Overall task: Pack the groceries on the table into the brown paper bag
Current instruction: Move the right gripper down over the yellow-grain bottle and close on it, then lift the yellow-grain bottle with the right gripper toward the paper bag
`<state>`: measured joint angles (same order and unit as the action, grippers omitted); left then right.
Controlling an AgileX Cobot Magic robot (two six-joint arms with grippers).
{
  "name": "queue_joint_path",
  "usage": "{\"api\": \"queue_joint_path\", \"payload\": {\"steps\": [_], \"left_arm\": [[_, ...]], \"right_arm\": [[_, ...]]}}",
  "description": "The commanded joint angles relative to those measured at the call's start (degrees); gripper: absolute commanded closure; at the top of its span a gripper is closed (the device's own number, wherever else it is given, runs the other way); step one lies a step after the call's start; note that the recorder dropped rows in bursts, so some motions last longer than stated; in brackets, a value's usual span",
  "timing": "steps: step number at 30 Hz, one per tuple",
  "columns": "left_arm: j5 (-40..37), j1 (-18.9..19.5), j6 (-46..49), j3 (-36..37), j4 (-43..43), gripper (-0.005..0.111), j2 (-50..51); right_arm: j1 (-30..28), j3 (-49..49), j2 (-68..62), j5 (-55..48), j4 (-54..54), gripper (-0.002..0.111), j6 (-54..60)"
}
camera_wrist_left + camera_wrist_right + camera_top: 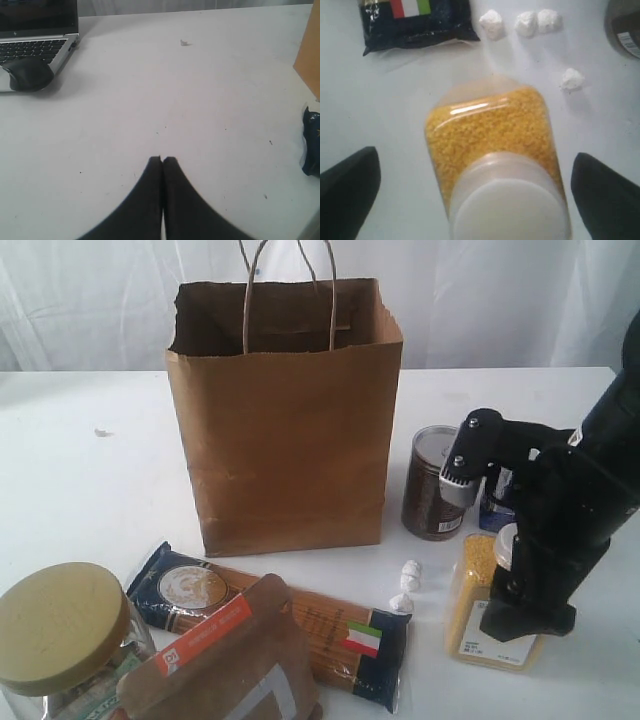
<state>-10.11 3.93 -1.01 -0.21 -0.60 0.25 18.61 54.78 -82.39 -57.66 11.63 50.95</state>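
Note:
The brown paper bag (285, 430) stands upright and open at mid-table. To its right stand the dark can (435, 485) and, half hidden behind my right arm, the blue-white carton (495, 502). The white-capped bottle of yellow grains (480, 590) (490, 135) stands on the table (80, 470). My right gripper (525, 625) (480, 200) is open wide around its cap end, both fingers (350, 190) clear of it. The gold-lidded jar (65, 635), the orange-labelled pouch (225, 665) and the spaghetti pack (290, 625) sit at the front left. My left gripper (163, 159) is shut and empty above bare table.
Small white lumps (410, 575) (492, 22) lie between the spaghetti pack (415, 22) and the can (625, 25). In the left wrist view a laptop (37, 35) and a black mouse (27, 72) sit at the table's far corner, and the bag's edge (310, 55) shows.

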Motion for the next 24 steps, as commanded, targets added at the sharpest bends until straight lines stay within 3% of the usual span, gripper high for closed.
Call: {"api": "queue_joint_path", "payload": {"steps": [1, 16, 19, 24], "left_arm": [[0.28, 0.05, -0.07, 0.21, -0.42, 0.107, -0.25], [0.28, 0.05, -0.07, 0.21, -0.42, 0.107, -0.25], [0.28, 0.05, -0.07, 0.21, -0.42, 0.107, -0.25], [0.28, 0.05, -0.07, 0.21, -0.42, 0.107, -0.25]], "right_arm": [[-0.31, -1.57, 0.03, 2.88, -1.89, 0.012, -0.17], [-0.31, -1.57, 0.03, 0.84, -3.62, 0.014, -10.97], [-0.31, -2.04, 0.03, 1.15, -3.12, 0.026, -10.7], [-0.31, -3.44, -0.06, 2.82, -4.53, 0.055, -9.99]]}}
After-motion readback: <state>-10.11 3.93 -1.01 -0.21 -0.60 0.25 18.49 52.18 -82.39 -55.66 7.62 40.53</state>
